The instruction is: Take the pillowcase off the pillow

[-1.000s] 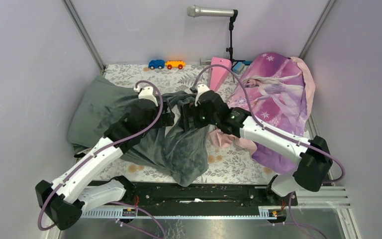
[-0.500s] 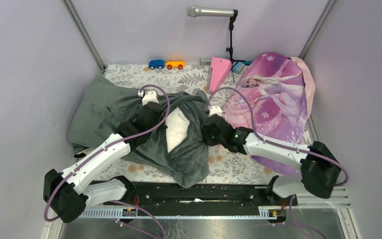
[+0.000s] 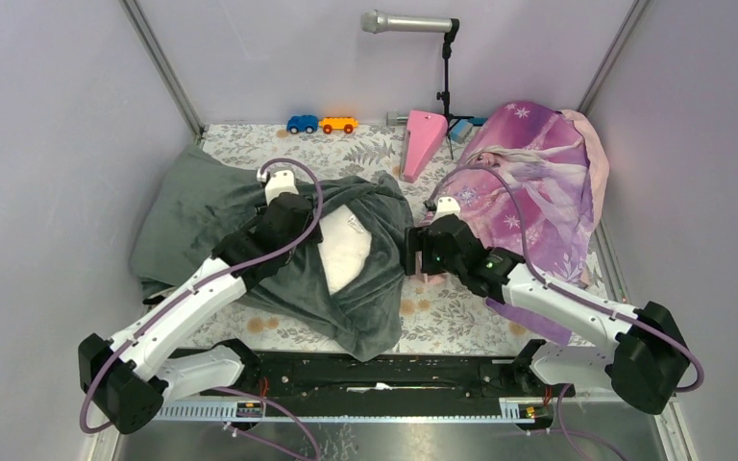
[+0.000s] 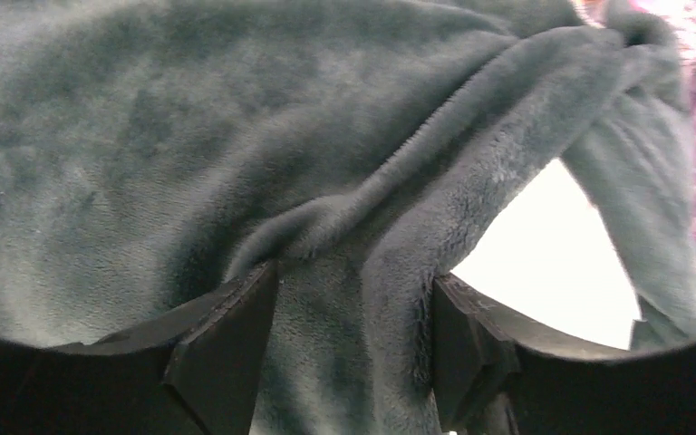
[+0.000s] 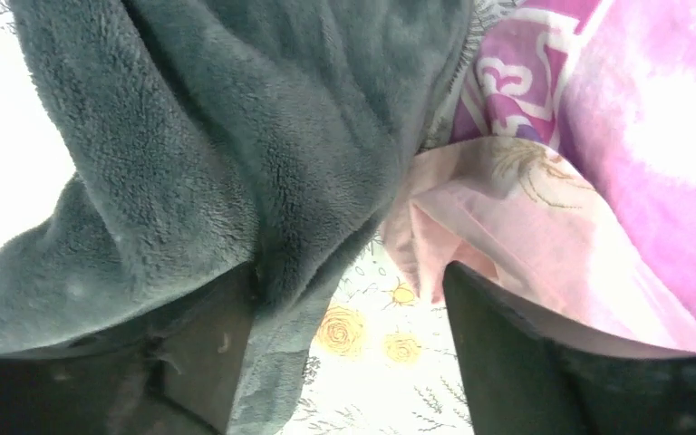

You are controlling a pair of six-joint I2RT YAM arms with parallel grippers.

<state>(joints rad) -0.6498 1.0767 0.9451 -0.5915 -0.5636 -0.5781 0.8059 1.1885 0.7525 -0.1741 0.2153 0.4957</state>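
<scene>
Left claw [image 4: 355, 281] open over pillowcase [image 4: 145, 136], pillow [image 3: 344, 252] plain overhead

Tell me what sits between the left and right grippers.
In the top view: a patch of bare white pillow, flanked by pillowcase folds.

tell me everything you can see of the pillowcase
The pillowcase is dark grey-green plush, wrinkled, lying across the left and middle of the floral table. Its mouth gapes, baring the white pillow. A fold lies against the right finger of the left gripper; its right edge rests against one finger of the right gripper.
</scene>
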